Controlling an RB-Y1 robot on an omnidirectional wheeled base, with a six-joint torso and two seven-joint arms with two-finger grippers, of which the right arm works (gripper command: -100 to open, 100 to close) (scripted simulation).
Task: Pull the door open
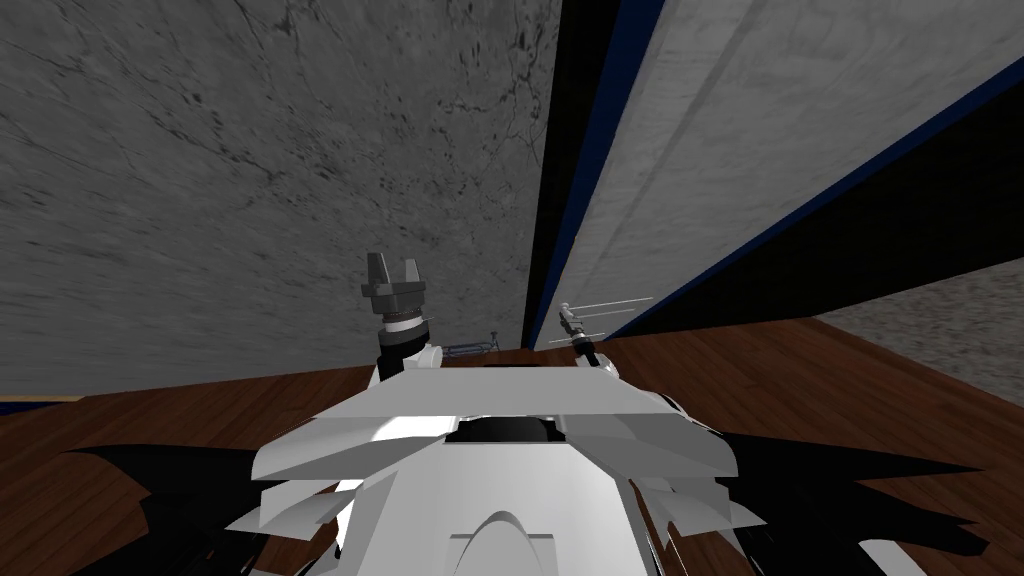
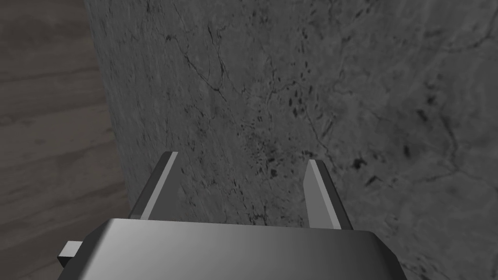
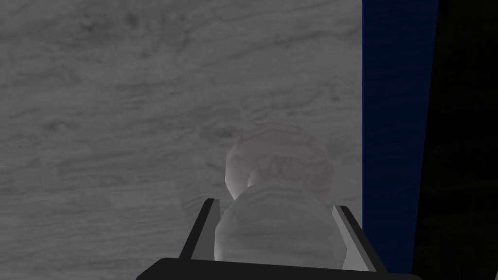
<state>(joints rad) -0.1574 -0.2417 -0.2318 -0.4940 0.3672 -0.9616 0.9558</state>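
Note:
The door (image 1: pixel 720 130) is a pale grey panel with a dark blue edge (image 3: pixel 394 121), standing closed to my right, and a black area shows past that edge. Its pale round knob (image 3: pixel 277 233) sits between the fingers of my right gripper (image 3: pixel 275 206), which press its sides. In the head view that right gripper (image 1: pixel 568 318) is low at the door's near edge. My left gripper (image 1: pixel 392 268) is raised in front of a grey marbled wall (image 2: pixel 316 87), and in its wrist view the left gripper (image 2: pixel 240 165) is open with nothing between its fingers.
The marbled wall (image 1: pixel 250 180) runs close ahead on the left, up to the door frame. Brown wood floor (image 1: pixel 800 370) lies underfoot and to the right. A black area (image 1: pixel 900 220) shows beyond the door's right side.

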